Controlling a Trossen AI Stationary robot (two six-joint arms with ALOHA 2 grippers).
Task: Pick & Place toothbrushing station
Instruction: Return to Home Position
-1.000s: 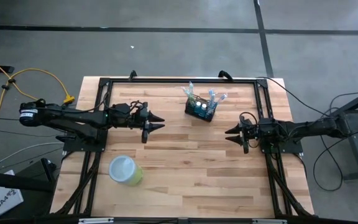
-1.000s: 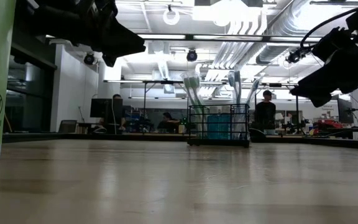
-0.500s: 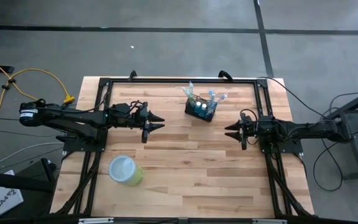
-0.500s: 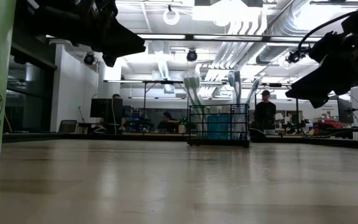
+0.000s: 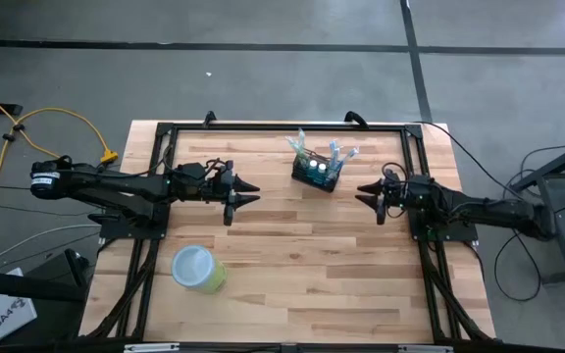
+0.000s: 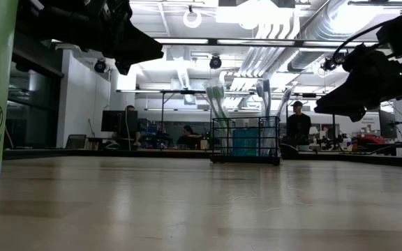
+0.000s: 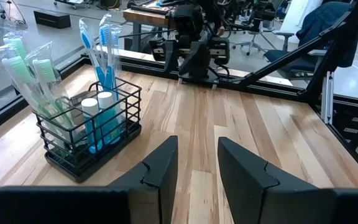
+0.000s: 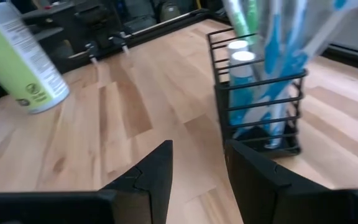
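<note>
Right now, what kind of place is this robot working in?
Probably an open-plan robotics lab or workshop: exposed ceiling ducts overhead, people among desks and monitors behind the wooden table, and a bare concrete floor around it.

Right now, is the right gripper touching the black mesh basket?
Apart. The high view shows bare table between the right gripper and the black mesh basket. The left gripper hovers farther off.

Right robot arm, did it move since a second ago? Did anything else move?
Yes. The right gripper, open and empty, slid toward the table's far edge, ending level with the black mesh basket, not touching it. The left gripper, the basket and the green wipes canister stayed put.
</note>
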